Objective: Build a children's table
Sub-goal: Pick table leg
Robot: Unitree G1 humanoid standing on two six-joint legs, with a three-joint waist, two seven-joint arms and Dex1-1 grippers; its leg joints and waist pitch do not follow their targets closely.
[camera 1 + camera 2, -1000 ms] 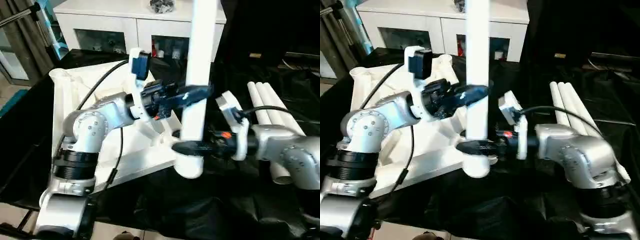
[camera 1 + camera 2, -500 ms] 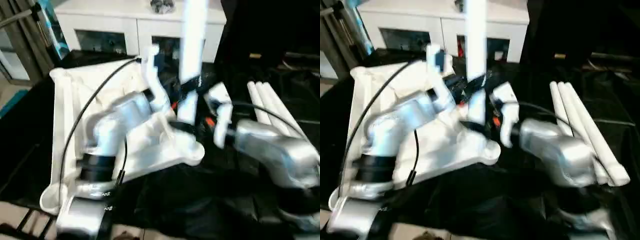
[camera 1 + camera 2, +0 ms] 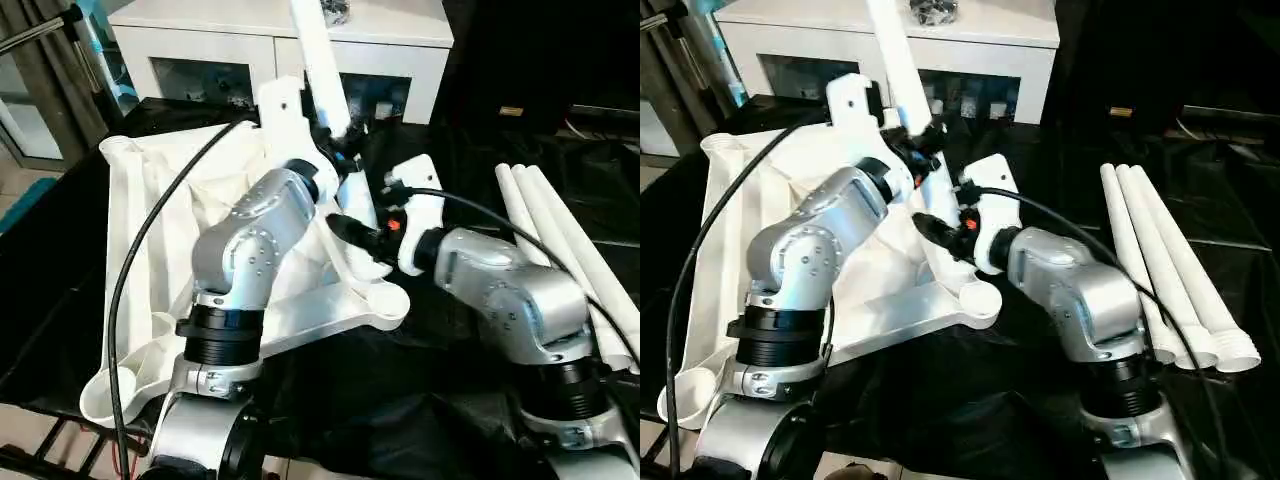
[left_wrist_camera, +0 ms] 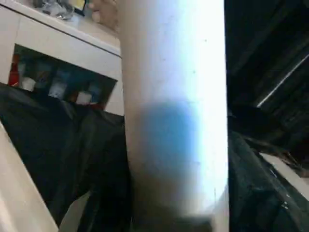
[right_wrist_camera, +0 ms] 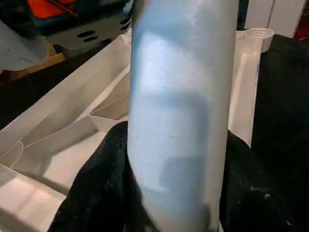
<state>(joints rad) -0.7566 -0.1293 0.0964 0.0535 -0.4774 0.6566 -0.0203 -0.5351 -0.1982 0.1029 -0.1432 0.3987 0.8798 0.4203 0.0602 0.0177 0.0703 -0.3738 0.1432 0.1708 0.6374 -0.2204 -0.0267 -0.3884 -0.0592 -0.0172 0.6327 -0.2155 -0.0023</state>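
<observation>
Left eye view: leg [image 3: 322,70] now tilted, top leaning toward robot's left & the cabinet [image 3: 280,40]; 1 s ago it stood near upright over the near corner socket [image 3: 385,297].
Leg base: shifted off that socket, now over ribbed underside of tabletop [image 3: 150,200], further in. Socket itself bare.
Left gripper [image 3: 335,150]: clamped on leg, upper grip; wrist has rolled since prev pic.
Right gripper [image 3: 352,228]: clamped on leg lower down, fingers dark either side of tube in right wrist view.
Spare legs [image 3: 1170,270]: 3, lying side by side on black cloth at robot's right, untouched.
Meaning: leg not seated; looks like a re-aim or re-angle before insertion. Judgement only.
Risk: tilted tube could jam at socket rim.
</observation>
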